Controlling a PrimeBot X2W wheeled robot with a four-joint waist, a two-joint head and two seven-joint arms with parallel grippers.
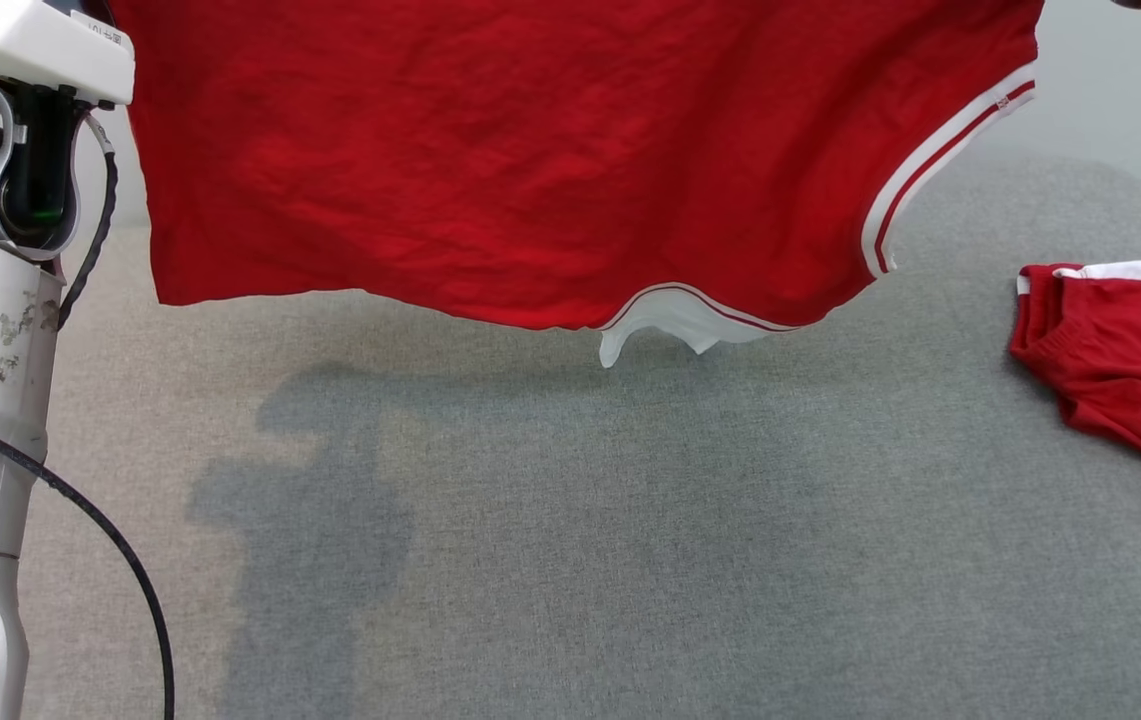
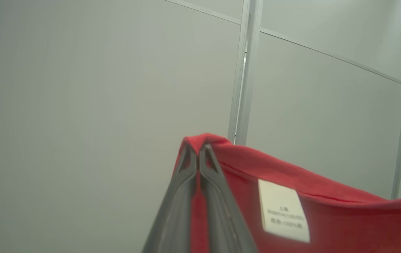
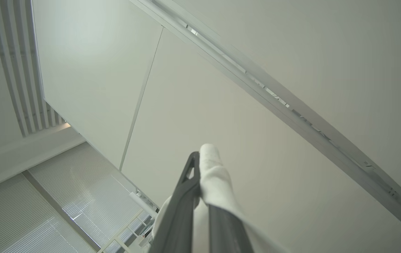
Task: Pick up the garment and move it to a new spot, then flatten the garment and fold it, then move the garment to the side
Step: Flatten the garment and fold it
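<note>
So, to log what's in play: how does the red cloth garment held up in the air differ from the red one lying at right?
The held-up red cloth garment hangs spread, clear of the grey fabric surface; the lying red garment rests bunched on it. The left gripper pinches the held-up one; no gripper holds the lying one. Both are red with white trim.
</note>
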